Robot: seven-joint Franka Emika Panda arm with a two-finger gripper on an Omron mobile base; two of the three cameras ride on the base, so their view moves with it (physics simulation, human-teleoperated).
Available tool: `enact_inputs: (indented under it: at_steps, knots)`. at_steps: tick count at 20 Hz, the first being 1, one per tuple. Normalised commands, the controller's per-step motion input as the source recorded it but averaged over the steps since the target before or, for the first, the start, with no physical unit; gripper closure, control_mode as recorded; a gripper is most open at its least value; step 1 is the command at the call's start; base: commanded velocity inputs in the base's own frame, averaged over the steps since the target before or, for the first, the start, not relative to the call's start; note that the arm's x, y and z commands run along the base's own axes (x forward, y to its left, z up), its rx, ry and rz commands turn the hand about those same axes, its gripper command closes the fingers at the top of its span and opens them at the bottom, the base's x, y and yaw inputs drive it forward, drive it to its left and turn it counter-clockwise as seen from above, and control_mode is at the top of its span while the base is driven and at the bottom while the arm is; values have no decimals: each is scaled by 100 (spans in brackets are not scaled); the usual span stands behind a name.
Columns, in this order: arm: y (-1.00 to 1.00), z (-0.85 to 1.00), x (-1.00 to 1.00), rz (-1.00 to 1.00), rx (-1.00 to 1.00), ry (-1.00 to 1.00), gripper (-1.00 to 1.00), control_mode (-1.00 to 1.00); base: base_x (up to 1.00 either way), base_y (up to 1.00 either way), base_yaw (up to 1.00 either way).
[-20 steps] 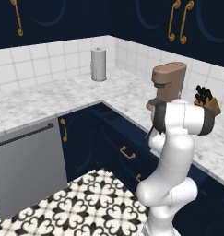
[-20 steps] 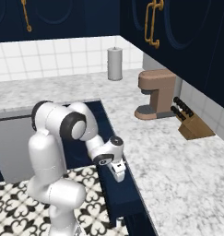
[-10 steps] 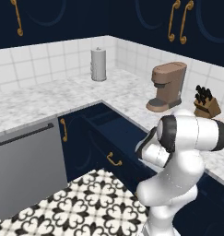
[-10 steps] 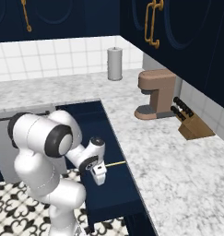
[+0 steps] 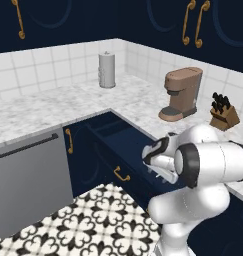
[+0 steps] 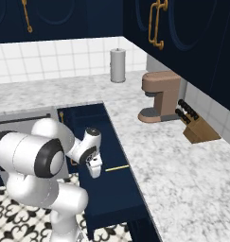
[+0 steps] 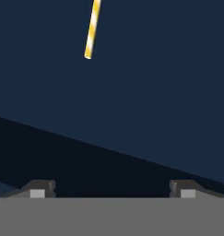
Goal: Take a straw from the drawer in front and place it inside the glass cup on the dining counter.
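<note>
Right base view: gripper (image 6: 95,171) wide open, empty, over open navy drawer (image 6: 111,189) beside straw (image 6: 117,168).

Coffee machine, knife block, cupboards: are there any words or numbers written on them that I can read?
No words, numbers or signs can be read anywhere.
The brown coffee machine has no label.
The wooden knife block is plain.
The grey paper-towel roll is plain.
The navy-blue open drawer has no writing; the striped yellow-and-white straw has only stripes.
</note>
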Motion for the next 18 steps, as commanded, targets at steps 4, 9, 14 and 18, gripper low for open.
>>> enact_inputs:
  at_steps: [4,9,14,18]
  knots:
    - [-27,22,64,0,3,0,-100,-100,0,0,0]
    - [-34,-6,55,0,0,0,-100,-100,0,0,0]
    - [-20,-26,22,-2,-5,0,-100,-100,0,0,0]
    - [-3,-38,0,-10,-8,0,-100,-100,0,0,0]
